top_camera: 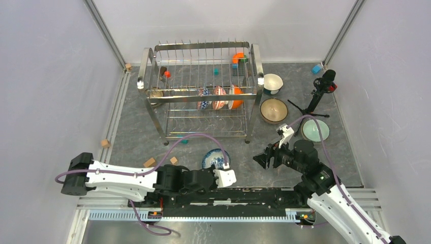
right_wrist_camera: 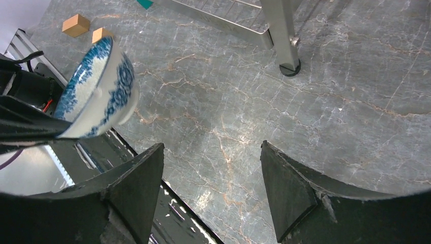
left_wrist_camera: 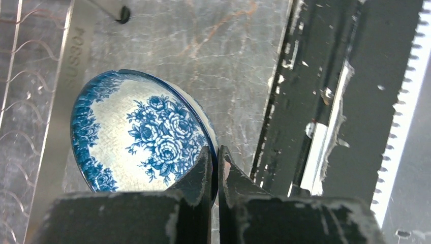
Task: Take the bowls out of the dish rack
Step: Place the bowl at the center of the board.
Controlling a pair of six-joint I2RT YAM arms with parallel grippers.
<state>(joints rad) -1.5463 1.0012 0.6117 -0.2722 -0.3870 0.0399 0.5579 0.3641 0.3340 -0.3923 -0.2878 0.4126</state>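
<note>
My left gripper (top_camera: 220, 166) (left_wrist_camera: 214, 163) is shut on the rim of a blue-and-white floral bowl (top_camera: 214, 156) (left_wrist_camera: 137, 134) (right_wrist_camera: 99, 84), held tilted above the table's near edge in front of the dish rack (top_camera: 203, 46). In the rack, a blue-patterned bowl (top_camera: 203, 98), a red-patterned bowl (top_camera: 219, 97) and an orange bowl (top_camera: 236, 96) stand on edge. Another bowl (top_camera: 155, 94) sits at the rack's left end, and a small orange block (top_camera: 239, 57) at the back right. My right gripper (top_camera: 262, 160) (right_wrist_camera: 211, 147) hangs open and empty just right of the held bowl.
Three bowls rest on the table right of the rack: white (top_camera: 273, 83), brown speckled (top_camera: 274, 110), pale green (top_camera: 315, 130). A black tripod stand (top_camera: 317, 96) rises beside them. Wooden blocks (top_camera: 149, 162) (right_wrist_camera: 76, 24) lie front left. A rack leg (right_wrist_camera: 284, 38) stands ahead of the right gripper.
</note>
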